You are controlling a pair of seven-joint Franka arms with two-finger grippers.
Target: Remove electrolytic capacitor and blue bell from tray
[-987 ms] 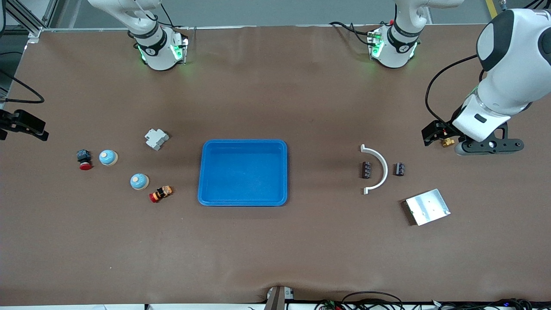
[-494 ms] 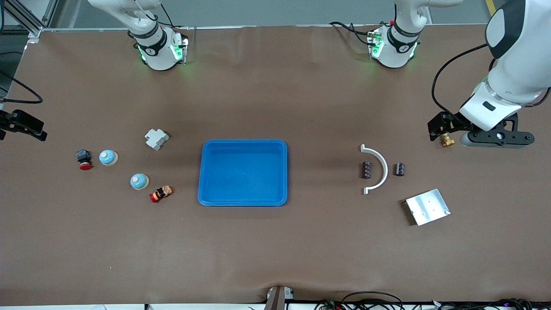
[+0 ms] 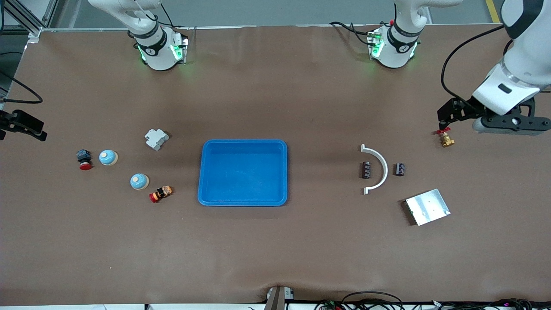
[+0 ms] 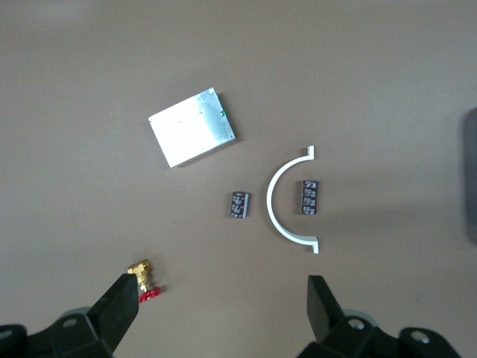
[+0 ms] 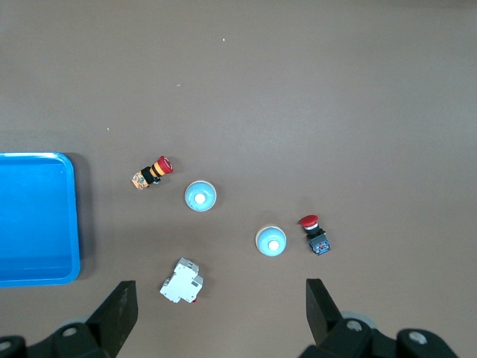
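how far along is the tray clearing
Looks done: the blue tray holds nothing. Two capacitors lie on the table beside the white arc, and two blue bells sit toward the right arm's end. Nothing is in hand: the left gripper and the right gripper both show open fingers. Nothing seems left.

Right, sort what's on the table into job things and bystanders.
Job things: bright blue plastic tray; two dark cylindrical capacitors; two pale blue dome bells.
Bystanders: white curved bracket; silver metal plate; small brass valve; white breaker block; two red-capped push buttons.
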